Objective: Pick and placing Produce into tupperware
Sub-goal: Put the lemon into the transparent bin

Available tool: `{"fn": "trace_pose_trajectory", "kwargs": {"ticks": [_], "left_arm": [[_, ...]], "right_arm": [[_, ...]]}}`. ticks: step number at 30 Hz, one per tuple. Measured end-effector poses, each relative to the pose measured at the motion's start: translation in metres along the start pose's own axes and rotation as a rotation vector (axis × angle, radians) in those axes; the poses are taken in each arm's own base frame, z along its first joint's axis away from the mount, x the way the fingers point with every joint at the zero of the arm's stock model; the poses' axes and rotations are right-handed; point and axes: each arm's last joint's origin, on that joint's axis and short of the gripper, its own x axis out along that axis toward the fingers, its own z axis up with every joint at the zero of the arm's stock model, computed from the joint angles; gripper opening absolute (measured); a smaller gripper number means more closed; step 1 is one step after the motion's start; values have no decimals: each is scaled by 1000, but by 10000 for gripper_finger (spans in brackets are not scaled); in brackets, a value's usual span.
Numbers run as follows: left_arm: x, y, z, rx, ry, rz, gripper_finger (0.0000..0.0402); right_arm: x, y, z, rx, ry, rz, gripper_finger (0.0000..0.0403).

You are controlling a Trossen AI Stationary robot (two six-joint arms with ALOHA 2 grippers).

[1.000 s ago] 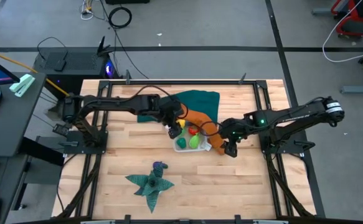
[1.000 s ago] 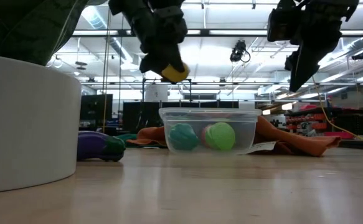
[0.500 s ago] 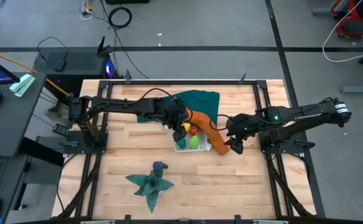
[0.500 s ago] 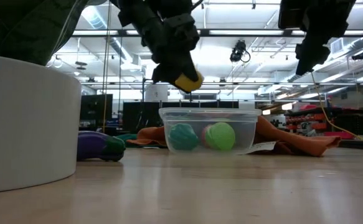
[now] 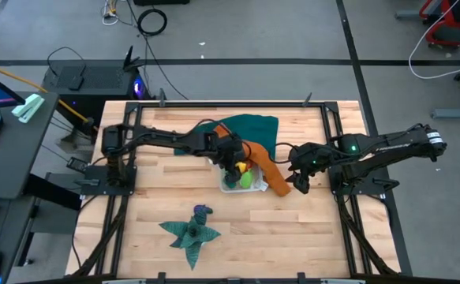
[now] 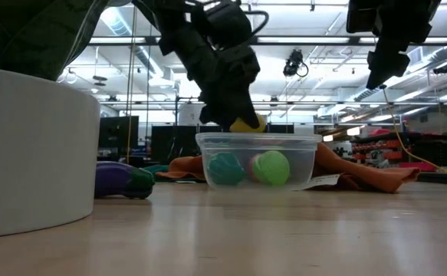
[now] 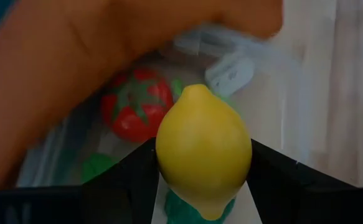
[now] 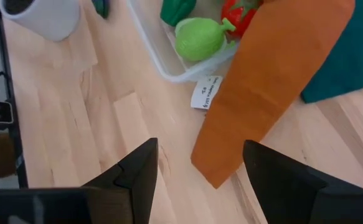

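Observation:
My left gripper (image 5: pixel 235 162) hangs over the clear tupperware (image 5: pixel 240 183) and is shut on a yellow lemon (image 7: pixel 203 149), which sits just above the container's rim (image 6: pixel 258 137). Inside lie a red tomato (image 7: pixel 134 109), a light green piece (image 8: pixel 200 37) and dark green pieces (image 6: pixel 225 169). A purple piece (image 5: pixel 203 211) lies on the table by the star-shaped dark green plant (image 5: pixel 190 233). My right gripper (image 5: pixel 299 181) is open, raised above the table to the right of the long orange cloth (image 8: pixel 274 81). My left gripper pinches the yellow lemon (image 6: pixel 246 124) between its two fingers (image 7: pixel 128 180), one on each side of its middle (image 7: pixel 169 155). The fingers come from above, slanting down. The lemon is lifted clear, with its pointed tip (image 7: pixel 197 88) toward the container.
The orange cloth (image 5: pixel 265 170) lies against the container's right and far sides, with the teal cloth (image 5: pixel 249 126) behind it. A white label (image 8: pixel 207 92) sticks out from the container's side. A white cup (image 6: pixel 31 146) stands near the low camera. Bare wood (image 5: pixel 316 229) stretches along the near side.
My left gripper has carried the lemon toward the table's right and down, from beside the container's left end to just above its rim. My right gripper has risen a little and shifted slightly toward the right edge.

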Motion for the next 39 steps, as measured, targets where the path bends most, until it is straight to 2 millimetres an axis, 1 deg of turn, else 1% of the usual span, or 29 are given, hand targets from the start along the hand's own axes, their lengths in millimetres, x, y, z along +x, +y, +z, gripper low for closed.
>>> {"fn": "trace_pose_trajectory", "kwargs": {"ticks": [2, 9, 19, 21, 32, 34, 39], "left_arm": [[6, 0, -3, 10, 16, 1, 209], [10, 1, -5, 34, 32, 8, 209], [26, 5, -11, 75, 64, 26, 209], [27, 6, -14, 72, 88, 32, 209], [27, 8, -13, 81, 80, 47, 209], [27, 8, -13, 77, 81, 47, 216], [27, 7, -13, 70, 80, 46, 256]], "right_arm": [[0, 0, 0, 0, -2, 1, 199], [0, 0, 1, 4, -7, 1, 199], [0, 0, 2, 2, -23, -14, 199], [0, 0, 2, 3, -25, -16, 199], [0, 1, 2, 3, -32, -11, 199], [0, 1, 2, 3, -32, -11, 199], [0, 1, 2, 4, -32, -11, 199]]}}
